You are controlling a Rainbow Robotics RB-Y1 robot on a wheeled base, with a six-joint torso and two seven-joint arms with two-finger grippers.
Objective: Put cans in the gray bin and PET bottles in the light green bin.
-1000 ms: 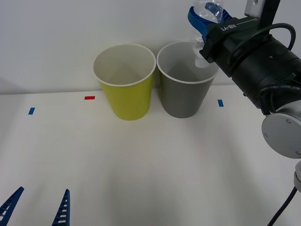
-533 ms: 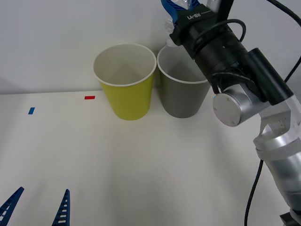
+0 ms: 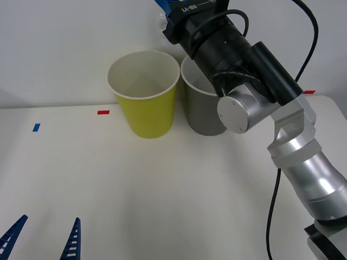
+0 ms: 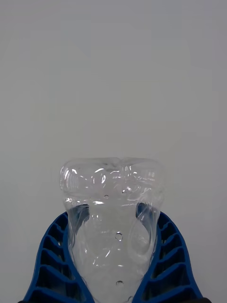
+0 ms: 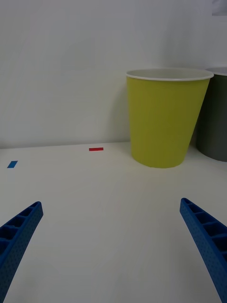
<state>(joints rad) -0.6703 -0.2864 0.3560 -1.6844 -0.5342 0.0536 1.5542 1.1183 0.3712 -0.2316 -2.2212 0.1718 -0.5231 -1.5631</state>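
Observation:
My right gripper [image 4: 113, 265] is shut on the clear dimpled PET bottle [image 4: 112, 208]; its blue fingers [image 4: 52, 265] press both sides of the body. In the front view that gripper [image 3: 165, 8] is high at the top edge, above the gap between the two bins' rims, with a bit of the PET bottle [image 3: 161, 23] showing beside it. The light green bin [image 3: 143, 93] stands upright at the table's back, and the gray bin [image 3: 203, 105] touches its right side, partly hidden by my right arm. My left gripper [image 3: 42, 241] rests open low at the table's front left.
Small tape marks lie on the white table: a red one [image 3: 103, 112] left of the light green bin, a blue one [image 3: 36, 128] farther left, another red one [image 3: 309, 92] at the right. A plain white wall rises behind the bins.
My right gripper has carried the PET bottle leftward, from above the gray bin's right rim to above the gap between the bins. The left arm has not moved.

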